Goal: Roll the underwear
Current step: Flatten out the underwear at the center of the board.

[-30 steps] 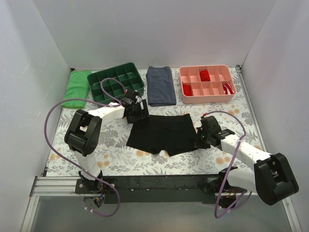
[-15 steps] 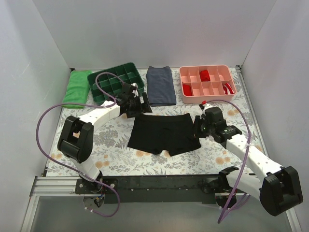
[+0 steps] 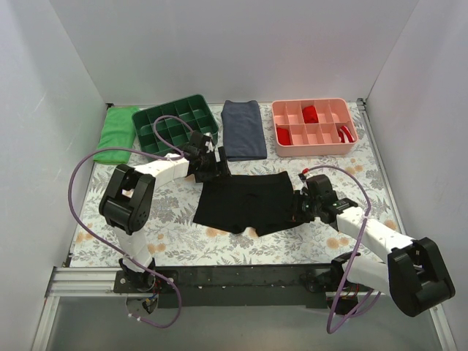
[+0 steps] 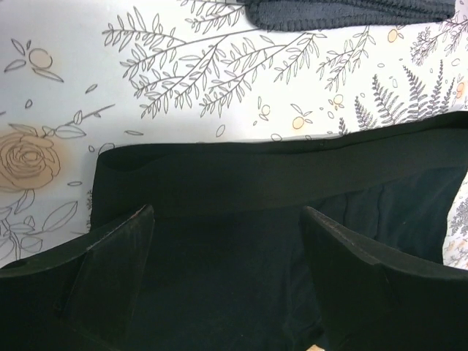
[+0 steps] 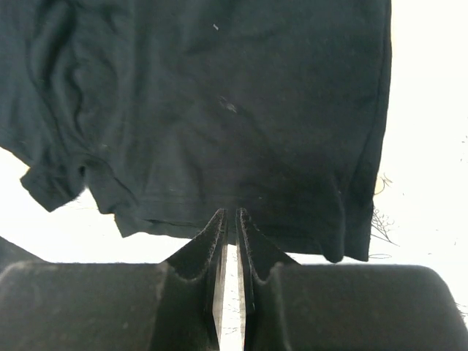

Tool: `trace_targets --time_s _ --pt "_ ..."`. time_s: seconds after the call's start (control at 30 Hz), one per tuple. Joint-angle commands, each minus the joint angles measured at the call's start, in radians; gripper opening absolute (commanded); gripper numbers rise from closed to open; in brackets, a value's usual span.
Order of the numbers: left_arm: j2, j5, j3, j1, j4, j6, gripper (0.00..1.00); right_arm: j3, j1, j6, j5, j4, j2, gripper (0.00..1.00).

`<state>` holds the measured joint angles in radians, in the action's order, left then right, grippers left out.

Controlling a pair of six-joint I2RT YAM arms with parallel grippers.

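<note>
The black underwear [image 3: 248,203] lies flat on the flowered table, waistband to the far side. My left gripper [image 3: 211,169] is open at the waistband's far left corner. In the left wrist view its fingers [image 4: 113,248] stand wide apart over the black fabric, with the waistband [image 4: 278,175] just ahead of them. My right gripper [image 3: 300,209] is at the underwear's right edge. In the right wrist view its fingertips [image 5: 231,216] are almost together, just over the hem of the underwear [image 5: 219,95]. Only a thin slit shows between them.
A green compartment tray [image 3: 175,128] stands at the back left, with a green cloth [image 3: 117,134] to its left. A folded navy-grey cloth [image 3: 243,130] lies behind the underwear and also shows in the left wrist view [image 4: 344,13]. A pink tray [image 3: 314,150] holds red rolled garments [image 3: 310,113] at the back right.
Both arms were raised a little half a second ago and have come back down. The left gripper is again at the waistband corner and the right gripper at the right hem. The underwear has not moved.
</note>
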<state>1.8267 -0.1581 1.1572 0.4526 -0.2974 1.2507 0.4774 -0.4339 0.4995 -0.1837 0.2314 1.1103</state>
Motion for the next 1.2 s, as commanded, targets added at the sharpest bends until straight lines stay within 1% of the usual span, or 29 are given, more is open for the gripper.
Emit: trace_targets --time_s 0.0,0.1,0.27,0.33,0.37,0.43,0.47,0.5,0.53,0.57,0.6,0.63,0.67,0.7,0.73,0.8,0.83,0.87,0.9,0.93,0.97,1.0,1.03,1.13,1.17 --pt "0.003 0.014 -0.008 -0.009 0.067 -0.033 0.80 -0.029 0.003 0.022 0.012 -0.058 0.013 0.17" --pt "0.022 0.022 -0.010 -0.015 0.073 -0.039 0.80 -0.043 0.001 0.019 0.068 -0.028 0.045 0.15" --pt "0.008 0.037 -0.025 -0.017 0.078 -0.034 0.81 -0.091 0.001 0.024 0.127 0.002 0.051 0.15" --pt "-0.003 0.026 -0.021 -0.017 0.073 -0.037 0.81 -0.098 0.003 0.011 0.081 -0.027 0.013 0.15" --pt "-0.016 0.014 -0.008 -0.015 0.063 -0.040 0.82 -0.091 0.001 0.005 0.057 -0.047 -0.059 0.16" --pt "-0.049 -0.003 0.012 -0.017 0.049 -0.045 0.86 -0.054 0.001 0.007 0.046 -0.026 -0.142 0.20" --pt "-0.058 -0.006 0.042 -0.017 0.023 -0.050 0.93 -0.027 0.001 0.002 0.056 -0.015 -0.167 0.21" --pt "-0.078 0.002 0.076 -0.017 -0.009 -0.043 0.98 -0.008 0.001 0.013 0.094 0.026 -0.211 0.42" --pt "-0.095 -0.004 0.093 -0.017 -0.038 -0.042 0.98 0.021 0.001 0.020 0.113 0.069 -0.242 0.62" --pt "-0.108 -0.023 0.125 -0.017 -0.049 -0.042 0.98 0.056 0.003 0.020 0.139 0.097 -0.253 0.64" --pt "-0.115 -0.053 0.159 -0.017 -0.081 -0.039 0.98 0.084 0.003 0.027 0.163 0.170 -0.248 0.65" --pt "-0.110 -0.107 0.198 -0.017 -0.097 -0.039 0.98 0.099 0.004 0.037 0.177 0.207 -0.238 0.68" --pt "-0.095 -0.153 0.240 -0.018 -0.103 -0.037 0.98 0.107 0.009 0.056 0.209 0.224 -0.222 0.68" --pt "-0.083 -0.217 0.281 -0.019 -0.126 -0.033 0.98 0.104 0.015 0.069 0.202 0.235 -0.207 0.68" --pt "-0.034 -0.426 0.324 -0.011 -0.080 0.008 0.98 0.095 0.055 0.101 0.223 0.267 -0.173 0.63" --pt "0.014 -0.472 0.364 0.007 -0.057 0.012 0.98 0.076 0.079 0.112 0.214 0.269 -0.171 0.61" --pt "0.035 -0.503 0.389 0.044 -0.060 -0.003 0.98 0.069 0.108 0.114 0.189 0.267 -0.184 0.61" --pt "0.067 -0.506 0.432 0.067 -0.078 -0.023 0.98 0.060 0.124 0.117 0.162 0.257 -0.196 0.61" --pt "0.101 -0.503 0.522 0.090 -0.142 -0.068 0.98 0.049 0.144 0.117 0.149 0.249 -0.210 0.62" --pt "0.171 -0.486 0.579 0.134 -0.175 -0.085 0.98 0.020 0.179 0.114 0.113 0.237 -0.245 0.63" --pt "0.205 -0.482 0.625 0.153 -0.202 -0.103 0.98 0.007 0.196 0.109 0.095 0.218 -0.257 0.63" --pt "0.238 -0.471 0.710 0.168 -0.247 -0.112 0.98 -0.006 0.213 0.094 0.078 0.215 -0.267 0.64" --pt "0.302 -0.462 0.746 0.194 -0.264 -0.123 0.98 -0.020 0.239 0.083 0.041 0.214 -0.273 0.64" --pt "0.385 -0.419 0.875 0.228 -0.341 -0.140 0.98 -0.040 0.279 0.045 0.007 0.218 -0.265 0.64" --pt "0.420 -0.393 0.894 0.235 -0.351 -0.140 0.98 -0.046 0.288 0.036 -0.005 0.215 -0.264 0.64"
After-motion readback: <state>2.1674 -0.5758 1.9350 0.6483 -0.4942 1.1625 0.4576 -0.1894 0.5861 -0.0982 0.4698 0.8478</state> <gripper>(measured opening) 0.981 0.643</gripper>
